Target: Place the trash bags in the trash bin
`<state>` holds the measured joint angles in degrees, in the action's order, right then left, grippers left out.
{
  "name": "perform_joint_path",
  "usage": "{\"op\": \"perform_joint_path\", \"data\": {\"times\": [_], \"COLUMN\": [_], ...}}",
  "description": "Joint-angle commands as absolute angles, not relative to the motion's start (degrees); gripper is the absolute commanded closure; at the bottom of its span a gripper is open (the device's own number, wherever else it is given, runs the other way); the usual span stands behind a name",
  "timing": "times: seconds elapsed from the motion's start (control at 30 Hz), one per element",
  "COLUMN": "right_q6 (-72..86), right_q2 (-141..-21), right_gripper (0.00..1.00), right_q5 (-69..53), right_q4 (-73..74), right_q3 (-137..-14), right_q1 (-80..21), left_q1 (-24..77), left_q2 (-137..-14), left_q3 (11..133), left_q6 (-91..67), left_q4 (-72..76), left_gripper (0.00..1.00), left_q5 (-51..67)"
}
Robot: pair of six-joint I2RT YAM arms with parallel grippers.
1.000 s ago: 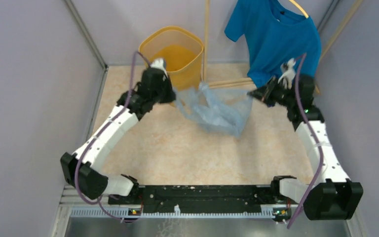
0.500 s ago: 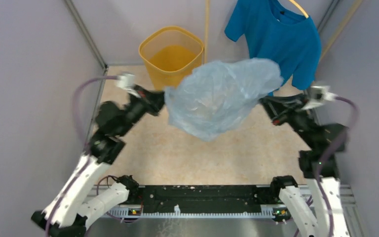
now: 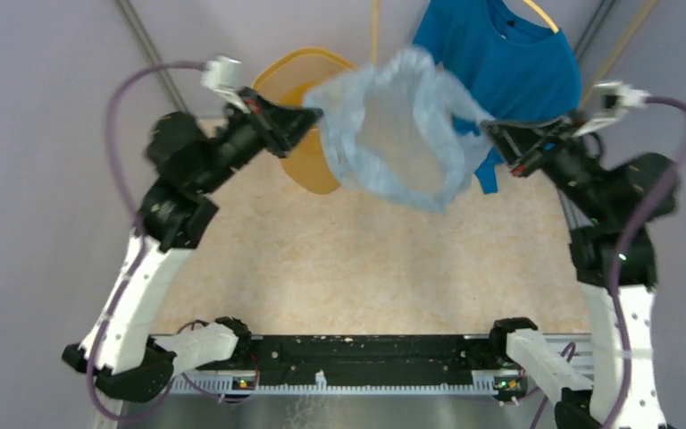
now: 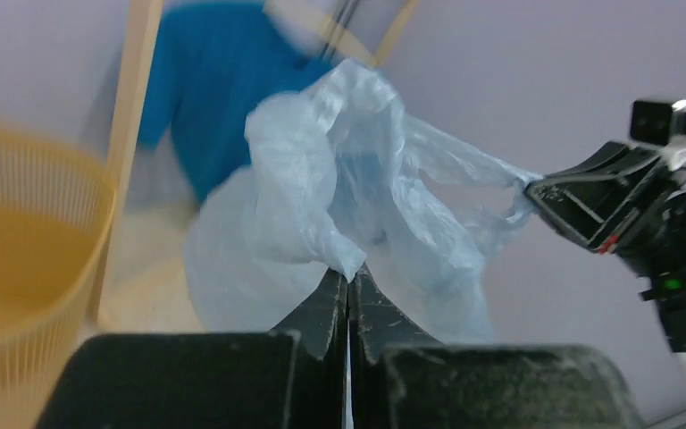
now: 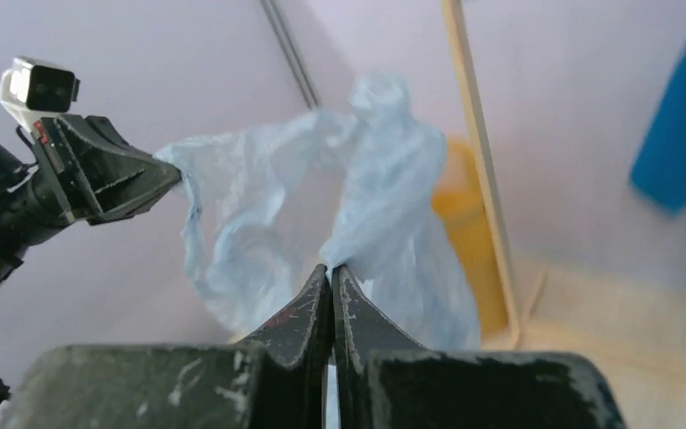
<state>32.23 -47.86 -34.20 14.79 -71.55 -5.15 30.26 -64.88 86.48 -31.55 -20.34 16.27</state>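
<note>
The pale blue translucent trash bag (image 3: 399, 134) hangs stretched in the air between both grippers, its mouth held open. My left gripper (image 3: 314, 113) is shut on its left edge; the left wrist view shows the film (image 4: 339, 206) pinched at the closed tips of that gripper (image 4: 348, 271). My right gripper (image 3: 485, 126) is shut on the bag's right edge, seen also in the right wrist view (image 5: 331, 267) with the bag (image 5: 384, 206) ahead. The yellow-orange trash bin (image 3: 299, 85) stands at the back, partly hidden behind the bag and the left gripper.
A bright blue T-shirt (image 3: 518, 63) hangs on a hanger at the back right, just behind the bag and right gripper. A wooden pole (image 3: 376, 31) stands beside the bin. Lilac walls close in left, right and back.
Both arms rose and moved toward the back, lifting the bag higher and spreading it open in the air; it now overlaps the bin's right side in the top view.
</note>
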Motion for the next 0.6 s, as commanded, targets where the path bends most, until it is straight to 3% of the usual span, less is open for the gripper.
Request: {"op": "perform_joint_path", "data": {"times": [0.0, 0.1, 0.37, 0.47, 0.57], "right_q6": [30.5, 32.3, 42.1, 43.1, 38.5], "right_q2": [-43.2, -37.9, -30.7, -27.6, -33.7], "right_gripper": [1.0, 1.0, 1.0, 1.0, 1.0], "right_q5": [-35.8, -38.0, -41.8, -38.8, -37.6], "right_q4": [7.0, -2.1, -9.2, -8.0, -3.2], "right_q3": [-86.9, -78.1, -21.9, -21.4, -36.8], "right_q1": [-5.5, -5.4, -5.4, -5.4, -5.5], "left_q1": [30.3, 30.4, 30.3, 30.2, 30.2], "left_q2": [-57.8, -51.7, -51.7, -50.6, -53.1], "left_q3": [94.8, 83.7, 39.5, 38.3, 52.2], "left_q6": [-29.7, -30.1, -39.5, -39.7, -35.4], "left_q4": [-12.1, -8.8, -15.0, -12.3, -12.6], "left_gripper": [1.0, 1.0, 1.0, 1.0, 1.0], "left_q5": [19.6, 14.0, 11.0, 10.6, 11.7]}}
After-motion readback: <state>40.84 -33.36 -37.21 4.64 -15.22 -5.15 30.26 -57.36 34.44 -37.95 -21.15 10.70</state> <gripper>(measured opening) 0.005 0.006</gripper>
